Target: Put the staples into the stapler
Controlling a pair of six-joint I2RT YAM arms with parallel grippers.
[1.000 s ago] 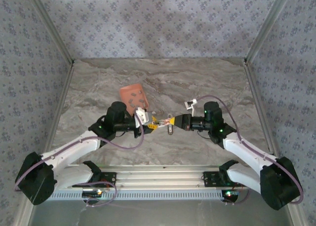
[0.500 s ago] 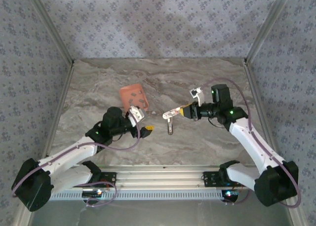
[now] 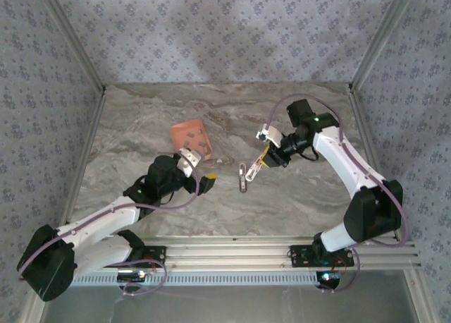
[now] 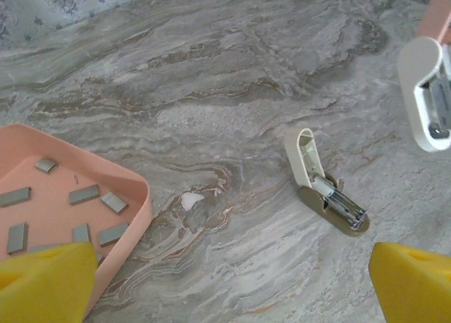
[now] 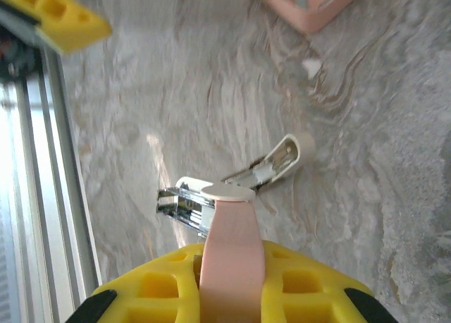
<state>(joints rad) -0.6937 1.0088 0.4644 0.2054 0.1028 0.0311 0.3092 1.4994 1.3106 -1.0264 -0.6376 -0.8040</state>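
Right end effector (image 5: pixel 229 266) turned, clamping half-hidden pink piece (image 5: pixel 229 224); left end effector (image 4: pixel 229 281) agape.

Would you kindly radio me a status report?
Left pincer open, empty. Right pincer shut on pink strip-shaped piece with metal end. Small open grey-metal stapler lies on marble table. Thin grey staple strips in salmon square tray.

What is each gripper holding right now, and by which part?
Right gripper: shut on the pink-and-white stapler, gripping the pink end opposite its metal magazine. Left gripper: open, holding nothing.
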